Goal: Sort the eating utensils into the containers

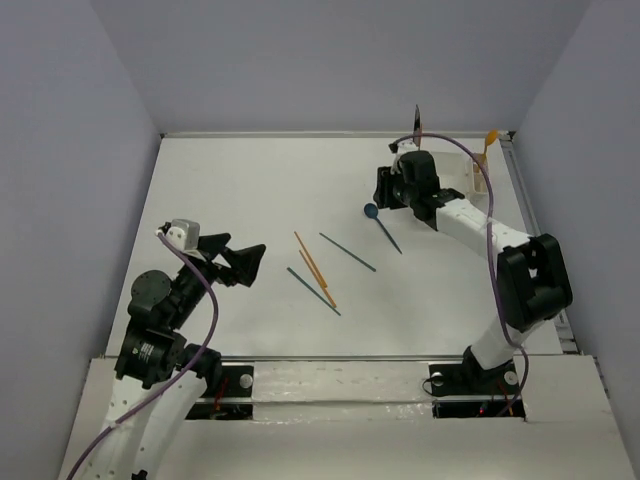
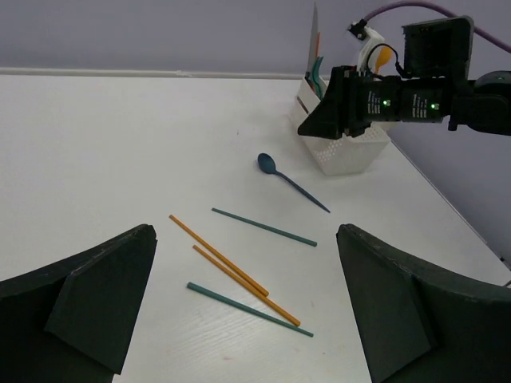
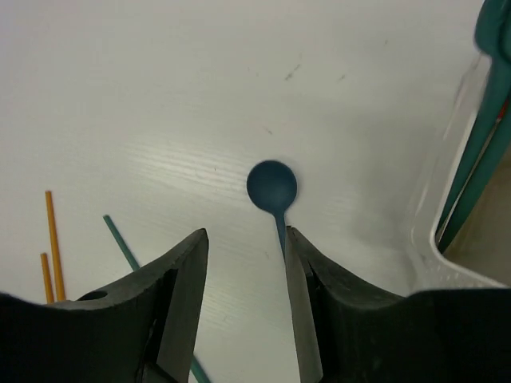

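Currently hovering mid-frame over blue spoon (image 3: 272, 185) w/ right gripper (image 3: 246, 236) jaws half open, holding nothing; could shove handle aside on closing, since off-centre by frame-right finger.

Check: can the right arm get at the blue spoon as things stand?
Probably yes. The right pincer hangs open above the blue spoon, nothing between them, though its handle lies off-centre in the gap.

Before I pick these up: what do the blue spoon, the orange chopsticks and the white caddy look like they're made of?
The blue spoon is likely plastic: one even colour, matte, very thin. The orange chopsticks are probably plastic too: uniform bright colour, no grain visible. The white caddy looks like thin moulded plastic, its wall slightly see-through in the right wrist view.
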### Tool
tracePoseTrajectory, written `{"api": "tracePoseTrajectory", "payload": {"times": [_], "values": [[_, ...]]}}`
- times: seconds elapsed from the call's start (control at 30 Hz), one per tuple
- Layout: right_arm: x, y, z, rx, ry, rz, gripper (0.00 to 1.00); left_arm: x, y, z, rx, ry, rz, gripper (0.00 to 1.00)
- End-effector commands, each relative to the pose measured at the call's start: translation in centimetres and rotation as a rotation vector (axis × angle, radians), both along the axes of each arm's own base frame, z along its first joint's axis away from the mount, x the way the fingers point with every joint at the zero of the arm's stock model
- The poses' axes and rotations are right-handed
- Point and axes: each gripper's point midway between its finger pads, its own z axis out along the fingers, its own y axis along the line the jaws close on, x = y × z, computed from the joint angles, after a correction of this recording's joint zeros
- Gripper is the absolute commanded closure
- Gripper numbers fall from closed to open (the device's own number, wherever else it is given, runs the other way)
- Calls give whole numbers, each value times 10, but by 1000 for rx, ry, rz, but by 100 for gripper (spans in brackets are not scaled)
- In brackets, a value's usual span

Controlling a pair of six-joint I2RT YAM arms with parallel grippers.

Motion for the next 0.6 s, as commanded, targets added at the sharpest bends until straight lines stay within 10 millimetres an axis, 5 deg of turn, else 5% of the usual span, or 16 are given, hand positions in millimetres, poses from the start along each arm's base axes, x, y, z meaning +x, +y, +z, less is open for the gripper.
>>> {"api": "tracePoseTrajectory", "payload": {"times": [0.0, 0.1, 0.57], "values": [[-12, -6, -34, -128, 142, 33, 48, 4, -1, 9, -6, -38, -2, 1], [-13, -8, -57, -202, 214, 40, 45, 5, -1, 8, -6, -33, -4, 1], [-6, -1, -108, -308, 333, 83, 45, 5, -1, 8, -5, -35, -7, 1]]}}
